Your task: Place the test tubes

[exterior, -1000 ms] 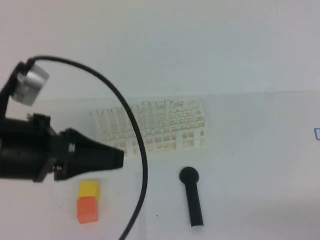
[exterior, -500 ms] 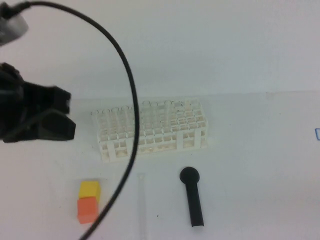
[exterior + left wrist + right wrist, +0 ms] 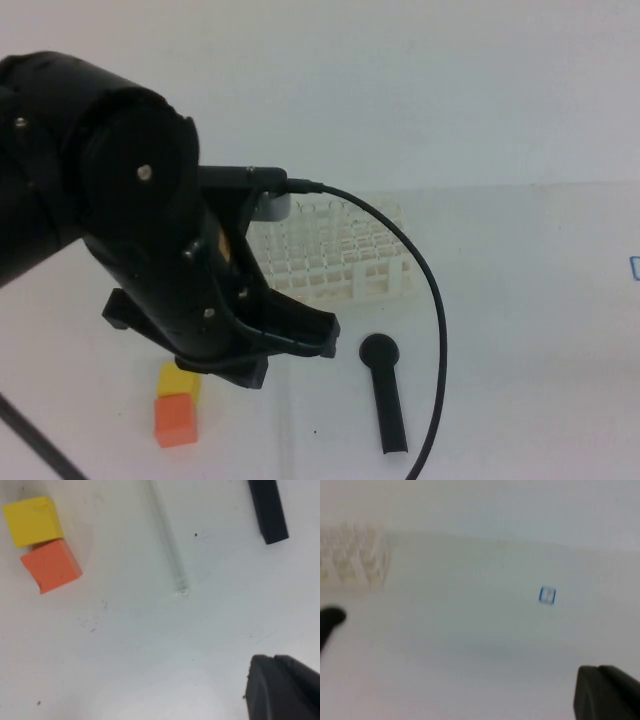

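A clear test tube [image 3: 168,540] lies flat on the white table, between the coloured blocks and a black tool. The white tube rack [image 3: 350,255] stands behind, its left part hidden by my left arm [image 3: 150,230], which fills the left of the high view. My left gripper [image 3: 273,661] hovers over bare table a little short of the tube's near end, shut and holding nothing. My right gripper [image 3: 598,672] is also shut and empty, off to the right, outside the high view.
A yellow block [image 3: 180,380] touches an orange block [image 3: 175,420] at the front left. A black round-headed tool [image 3: 385,395] lies in front of the rack. A small blue mark [image 3: 547,595] sits on the table at the far right.
My left arm has swung from the left edge in toward the centre and turned downward, now covering the rack's left part in the high view.
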Available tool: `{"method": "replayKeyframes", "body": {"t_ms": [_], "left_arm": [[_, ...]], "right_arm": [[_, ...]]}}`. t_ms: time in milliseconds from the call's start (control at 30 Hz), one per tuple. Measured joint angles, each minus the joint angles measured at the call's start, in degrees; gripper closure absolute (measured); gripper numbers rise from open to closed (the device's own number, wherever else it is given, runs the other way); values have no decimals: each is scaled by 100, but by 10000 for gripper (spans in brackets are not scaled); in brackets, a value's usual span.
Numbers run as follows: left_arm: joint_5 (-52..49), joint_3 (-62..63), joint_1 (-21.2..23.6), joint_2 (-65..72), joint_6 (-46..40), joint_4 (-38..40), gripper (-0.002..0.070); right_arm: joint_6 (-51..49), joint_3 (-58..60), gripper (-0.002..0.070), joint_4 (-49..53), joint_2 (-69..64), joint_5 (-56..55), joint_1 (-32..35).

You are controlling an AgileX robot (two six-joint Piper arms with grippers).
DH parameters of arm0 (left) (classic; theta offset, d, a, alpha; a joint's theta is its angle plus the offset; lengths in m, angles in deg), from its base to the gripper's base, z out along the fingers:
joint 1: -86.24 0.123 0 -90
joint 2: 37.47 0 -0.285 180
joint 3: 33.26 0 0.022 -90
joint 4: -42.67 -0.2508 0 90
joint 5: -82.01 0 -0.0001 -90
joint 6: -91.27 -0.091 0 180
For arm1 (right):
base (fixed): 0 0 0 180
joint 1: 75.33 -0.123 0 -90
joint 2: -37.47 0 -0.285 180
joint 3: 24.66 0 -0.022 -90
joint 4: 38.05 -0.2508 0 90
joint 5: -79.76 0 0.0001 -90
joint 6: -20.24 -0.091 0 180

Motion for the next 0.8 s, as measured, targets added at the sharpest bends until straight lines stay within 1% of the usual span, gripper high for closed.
{"method": "replayKeyframes", "body": {"t_ms": [67, 167, 400, 667, 800], "left_arm": [[94, 0, 0, 152, 115, 0, 675], [200, 0, 0, 296, 299, 0, 675], [332, 0, 0, 399, 530, 59, 676], [322, 0, 0, 399, 519, 59, 676], [298, 0, 0, 399, 368, 22, 676]], "right_arm": [[507, -281, 678, 10, -415, 632, -42], [779, -434, 678, 10, -799, 977, -244], [858, -448, 678, 0, -1043, 1214, -376], [870, -458, 678, 0, -1043, 1228, -375], [870, -458, 678, 0, -1043, 1228, -388]]}}
